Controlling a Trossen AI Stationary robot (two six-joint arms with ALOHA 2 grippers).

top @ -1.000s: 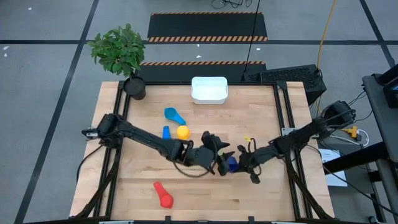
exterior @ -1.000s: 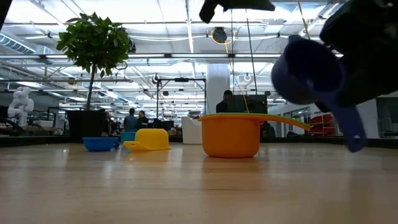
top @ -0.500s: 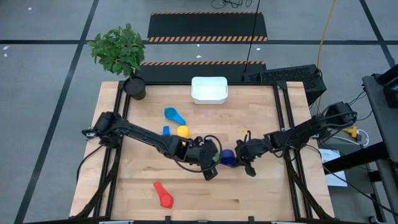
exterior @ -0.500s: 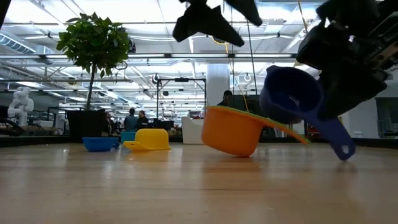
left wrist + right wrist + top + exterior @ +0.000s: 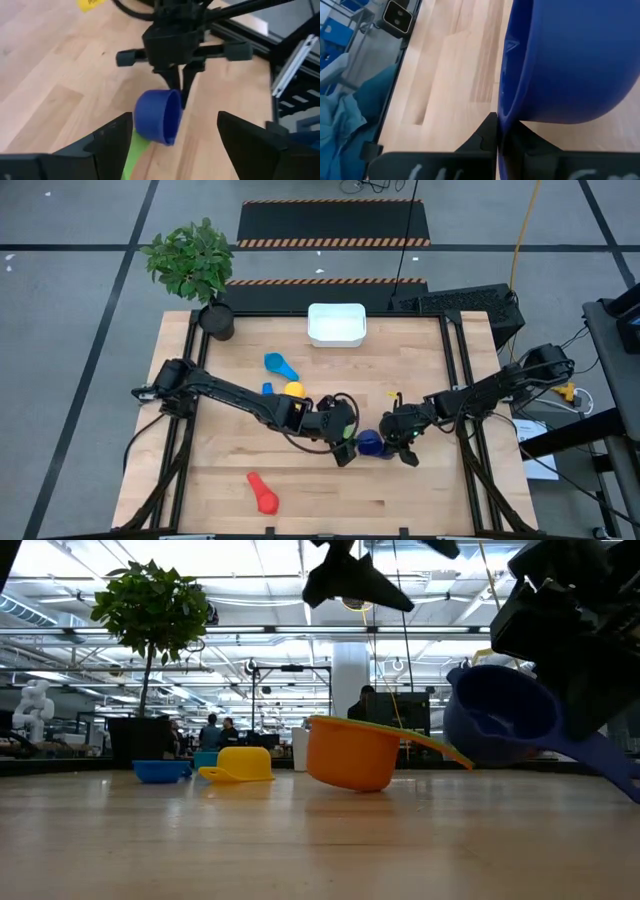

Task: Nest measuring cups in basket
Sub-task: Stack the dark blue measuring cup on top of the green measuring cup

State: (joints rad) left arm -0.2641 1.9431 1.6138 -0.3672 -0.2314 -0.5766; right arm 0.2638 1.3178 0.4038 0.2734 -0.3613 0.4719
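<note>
The dark blue cup [image 5: 371,443] hangs just above the table's middle with my right gripper [image 5: 393,442] shut on it. Next to it an orange cup [image 5: 348,752] with a green cup nested inside stands tilted, and the green handle [image 5: 131,152] points toward the blue cup. My left gripper [image 5: 345,444] is open above the orange cup, its fingers wide on either side of the green handle without touching it. Light blue [image 5: 280,366], blue [image 5: 267,391] and yellow [image 5: 293,391] cups lie farther back. A red cup [image 5: 262,493] lies near the front. The white basket [image 5: 336,324] stands at the far edge. My right gripper pinches the dark blue cup's handle [image 5: 503,150] between its two fingers, coming from the table's right and slanting down. The bowl [image 5: 497,720] is lifted clear and lies on its side, mouth toward the table's near edge. Its rim is close to the green handle's end.
A potted plant [image 5: 195,265] stands at the far left corner. Black rails [image 5: 462,380] run along the table's left and right sides. Bare wood lies between the cups and the basket and along the near edge.
My right gripper has rolled and sunk, bringing the dark blue cup lower and onto its side. The orange cup has tipped from upright and shifted a little toward the table's left. My left gripper has tipped downward over it, and its fingers stand wider apart.
</note>
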